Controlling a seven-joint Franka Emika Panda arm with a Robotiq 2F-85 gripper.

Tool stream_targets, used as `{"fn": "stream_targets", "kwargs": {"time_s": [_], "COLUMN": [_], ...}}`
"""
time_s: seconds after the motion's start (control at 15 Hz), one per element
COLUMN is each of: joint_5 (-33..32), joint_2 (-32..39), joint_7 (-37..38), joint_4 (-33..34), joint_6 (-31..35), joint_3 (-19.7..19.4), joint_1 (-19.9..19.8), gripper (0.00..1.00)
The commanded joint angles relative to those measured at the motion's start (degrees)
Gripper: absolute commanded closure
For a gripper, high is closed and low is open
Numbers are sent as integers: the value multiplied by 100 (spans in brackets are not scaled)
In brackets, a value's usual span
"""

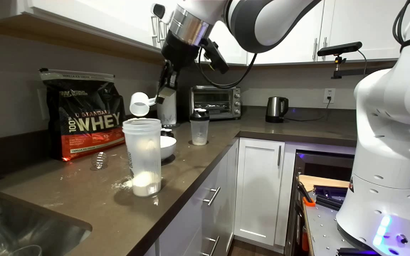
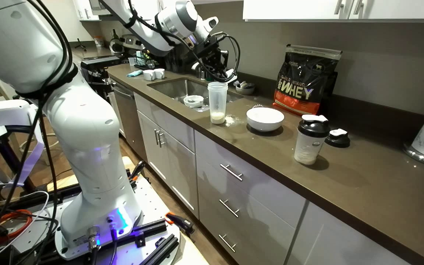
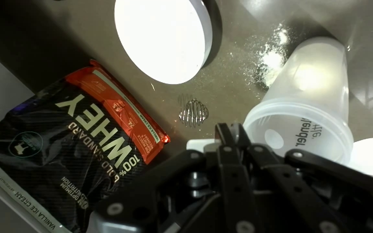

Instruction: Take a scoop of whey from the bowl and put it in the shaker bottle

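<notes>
Pressed close together, the fingers (image 3: 227, 144) hold the scoop (image 1: 137, 99) by its handle. Its cup tilts a little beyond their tips and, in an exterior view, shows just above the mouth of the shaker bottle (image 1: 141, 158). Lower than the fingers, the shaker bottle stands upright on the counter (image 1: 94, 199), whey (image 1: 146, 179) at its bottom; the bowl (image 2: 265, 126) sits near it, also below them.

White cupboards (image 2: 296, 10) overhead, greyish wall (image 2: 392, 62) behind, brown countertop (image 1: 192, 156) turning the corner, white drawers (image 2: 250, 191) below, wooden floor (image 2: 212, 246) underfoot
</notes>
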Motion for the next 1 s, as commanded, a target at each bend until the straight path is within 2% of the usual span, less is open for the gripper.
{"fn": "stream_targets", "kwargs": {"time_s": [0.0,0.53,0.67,0.93], "joint_5": [33,-187,-768,-1728], "joint_2": [-33,83,38,-52], "joint_7": [-35,77,521,1274], "joint_4": [-13,85,81,85], "joint_6": [-22,-28,77,13], "joint_3": [26,154,370,645], "joint_1": [8,-90,-373,-651], "gripper": [99,99,99,99]}}
